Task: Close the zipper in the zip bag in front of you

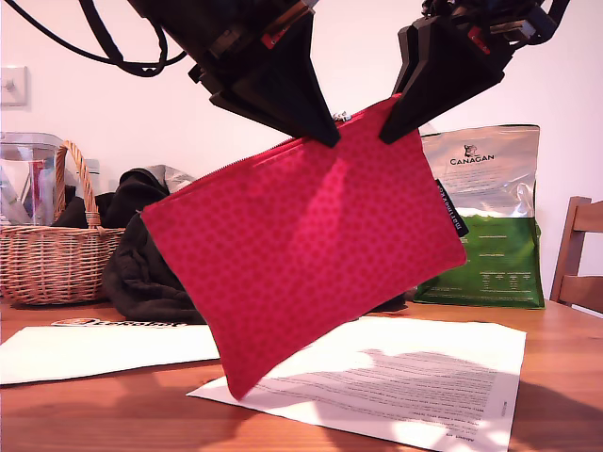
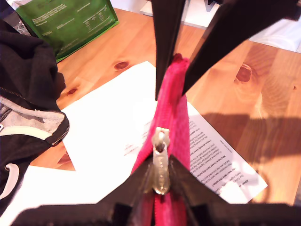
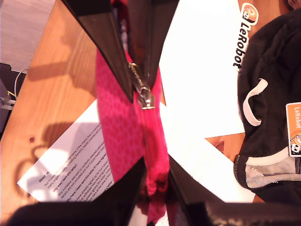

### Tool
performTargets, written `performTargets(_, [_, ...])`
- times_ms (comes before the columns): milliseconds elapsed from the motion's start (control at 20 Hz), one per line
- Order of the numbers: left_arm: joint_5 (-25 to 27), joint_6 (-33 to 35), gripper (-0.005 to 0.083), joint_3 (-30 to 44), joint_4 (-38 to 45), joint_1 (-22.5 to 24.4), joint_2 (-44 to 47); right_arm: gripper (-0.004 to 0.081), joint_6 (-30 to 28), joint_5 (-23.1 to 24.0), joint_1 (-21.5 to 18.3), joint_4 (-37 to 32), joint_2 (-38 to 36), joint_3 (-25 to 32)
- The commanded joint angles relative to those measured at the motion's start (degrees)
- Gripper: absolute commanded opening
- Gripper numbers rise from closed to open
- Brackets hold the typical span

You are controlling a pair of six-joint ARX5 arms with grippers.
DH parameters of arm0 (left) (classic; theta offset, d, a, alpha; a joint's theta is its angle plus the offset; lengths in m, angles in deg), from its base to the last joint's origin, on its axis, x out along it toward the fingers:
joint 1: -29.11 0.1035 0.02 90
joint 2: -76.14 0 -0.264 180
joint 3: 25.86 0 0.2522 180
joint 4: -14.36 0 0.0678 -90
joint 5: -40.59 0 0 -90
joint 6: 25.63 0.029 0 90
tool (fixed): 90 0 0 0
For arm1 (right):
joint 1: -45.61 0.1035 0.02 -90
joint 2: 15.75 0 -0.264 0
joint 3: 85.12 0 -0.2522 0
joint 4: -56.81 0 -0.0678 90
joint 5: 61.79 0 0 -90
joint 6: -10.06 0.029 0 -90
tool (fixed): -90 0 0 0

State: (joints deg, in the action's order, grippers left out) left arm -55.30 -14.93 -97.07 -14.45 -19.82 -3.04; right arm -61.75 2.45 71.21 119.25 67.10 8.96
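Note:
The red-pink zip bag [image 1: 301, 254] hangs tilted above the table, lower end toward the exterior view's left. Its zipper [image 1: 236, 162] runs along the top edge. The silver slider [image 1: 340, 117] sits close to the higher end. My first gripper [image 1: 325, 137] comes down at the exterior view's left and is shut on the slider's pull tab [image 2: 161, 172]. My second gripper [image 1: 388, 132] pinches the bag's high corner beside it. In the second wrist view my second gripper [image 3: 156, 162] clamps the fabric edge, and the slider [image 3: 142, 93] shows at my first gripper [image 3: 139, 92].
Printed papers [image 1: 424, 377] lie on the wooden table [image 1: 565, 405] under the bag. Behind stand a wicker basket [image 1: 57, 245], a black jacket [image 1: 141, 264] and a green-and-silver Canagan bag [image 1: 485, 217]. A wooden chair [image 1: 579, 254] is at the exterior view's right edge.

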Motion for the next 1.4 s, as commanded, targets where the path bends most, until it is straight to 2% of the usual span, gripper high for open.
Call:
performTargets(0, [0.1,0.2,-0.0021,-0.8,-0.5,0.1,2.3,-0.0011,0.5,0.9,-0.5,-0.2,0.1,-0.7])
performTargets(700, [0.3,1.3,-0.0021,-0.8,-3.1,0.6,4.3,-0.0011,0.5,2.1,-0.5,-0.1,0.1,-0.7])
performTargets(1350, [-1.4,1.3,-0.0021,-0.8,5.5,0.5,3.8,-0.0011,1.5,1.1,1.5,0.0,0.1,-0.7])
